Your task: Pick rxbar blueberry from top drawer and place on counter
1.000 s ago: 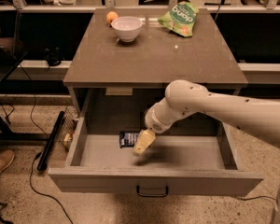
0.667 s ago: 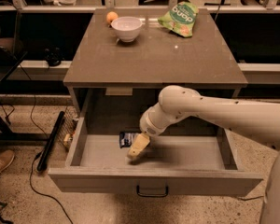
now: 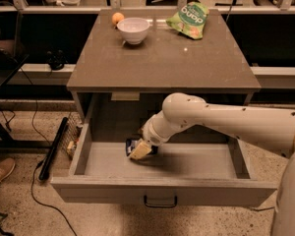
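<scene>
Camera view, single station. The gripper (image 3: 139,151) is down inside the open top drawer (image 3: 81,150), left of the drawer's middle and toward its back, and it lies directly over the rxbar blueberry (image 3: 131,143). The dark blue wrapper shows at the gripper's left edge and again just at its right. The gripper appears to be in contact with the bar, but it is half open and still closing, not yet clenched on it. The bar sits at the drawer floor; whether it lies flat or is tilted up cannot be told. The cream-coloured arm (image 3: 226,124) enters from the right and passes under the front edge of the bench (image 3: 162,63) into the drawer. The drawer is pulled fully out, and its dark handle (image 3: 160,201) is centred on the front panel. On the bench, along the back edge, stand a white bowl (image 3: 133,30), a small orange fruit (image 3: 118,18) just beside it to the left, and a green snack bag (image 3: 189,18) well apart to the right. The floor (image 3: 19,132) is pale and speckled. A black bar (image 3: 54,149) lies on it left of the drawer, with dark cables (image 3: 37,181) nearby and a brown shoe (image 3: 1,171) at the left edge.
</scene>
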{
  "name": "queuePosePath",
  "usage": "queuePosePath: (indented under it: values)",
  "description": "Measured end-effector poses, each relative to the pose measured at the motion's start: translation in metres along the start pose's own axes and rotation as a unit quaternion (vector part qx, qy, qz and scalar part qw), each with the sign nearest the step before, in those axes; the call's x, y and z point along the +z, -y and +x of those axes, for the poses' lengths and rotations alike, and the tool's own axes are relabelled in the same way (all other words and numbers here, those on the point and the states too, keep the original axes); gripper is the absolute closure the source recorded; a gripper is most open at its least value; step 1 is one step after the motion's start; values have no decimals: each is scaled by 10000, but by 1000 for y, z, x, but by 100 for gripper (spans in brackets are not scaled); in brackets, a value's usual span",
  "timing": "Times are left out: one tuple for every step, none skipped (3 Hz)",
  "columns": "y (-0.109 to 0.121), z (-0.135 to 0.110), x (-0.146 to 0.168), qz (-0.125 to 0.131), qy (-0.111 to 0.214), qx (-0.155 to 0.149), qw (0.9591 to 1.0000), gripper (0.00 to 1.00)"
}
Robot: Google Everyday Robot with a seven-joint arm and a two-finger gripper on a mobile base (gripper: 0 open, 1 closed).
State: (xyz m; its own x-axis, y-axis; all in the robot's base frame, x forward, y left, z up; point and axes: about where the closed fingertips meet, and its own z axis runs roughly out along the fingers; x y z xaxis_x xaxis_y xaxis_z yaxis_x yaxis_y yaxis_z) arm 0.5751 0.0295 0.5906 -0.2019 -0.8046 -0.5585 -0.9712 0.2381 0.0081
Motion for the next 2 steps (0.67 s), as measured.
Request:
queuePosePath:
  values:
    - [0,-2,-3,2,1,-2,10000,73]
    - [0,-3,-4,3,1,-3,10000,100]
